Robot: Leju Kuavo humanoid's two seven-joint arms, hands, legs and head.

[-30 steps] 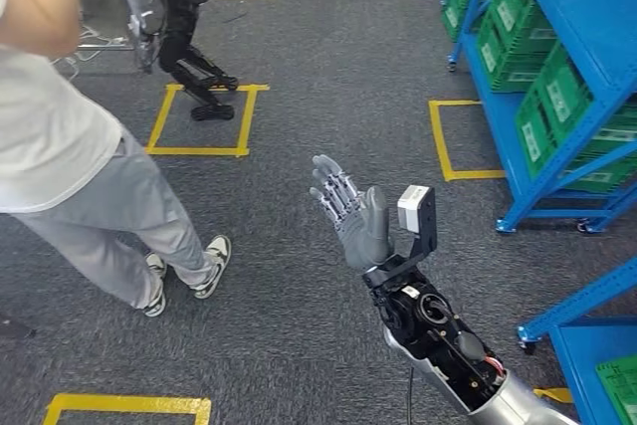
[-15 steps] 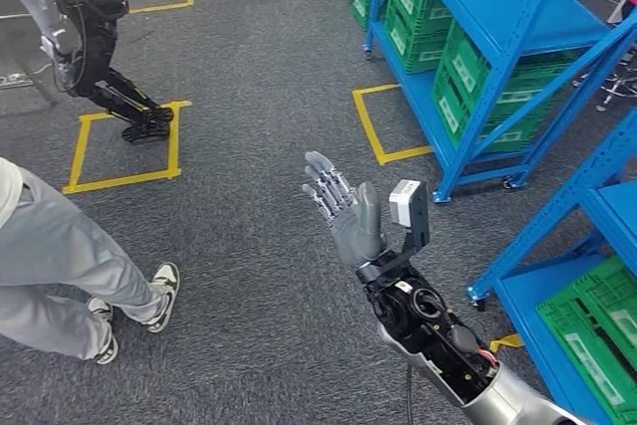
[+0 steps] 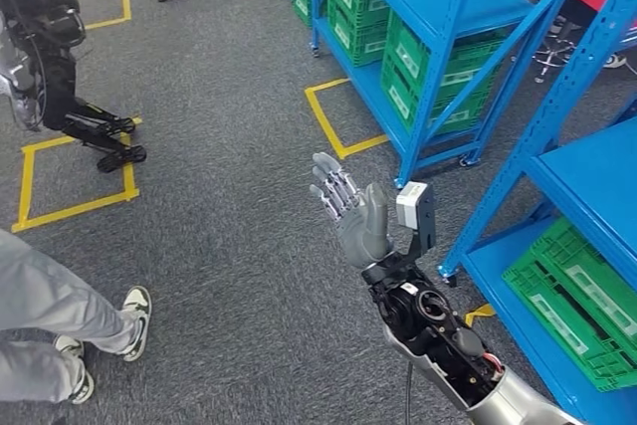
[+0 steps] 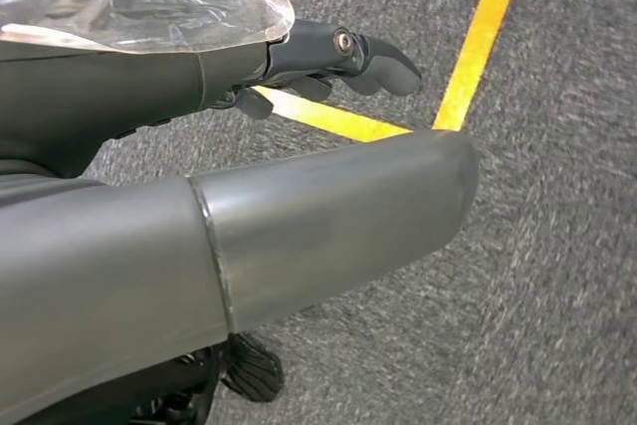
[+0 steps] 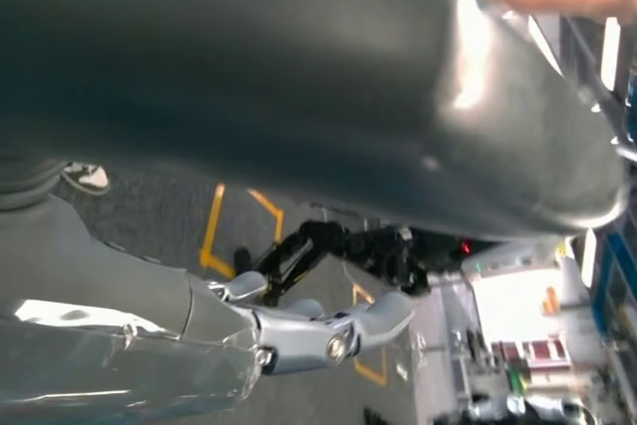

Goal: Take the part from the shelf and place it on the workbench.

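The part's shelf now fills your right side; the camera has swung since 1 second ago, and the person stands further left. No part can be made out among the green crates. Your right hand hangs spread and released over grey carpet; the left hand too. Another robot stands far left of the shelf.

Shelves holding crates are standing to the right; another robot is standing far left, a person's legs nearer, the right hand lying between
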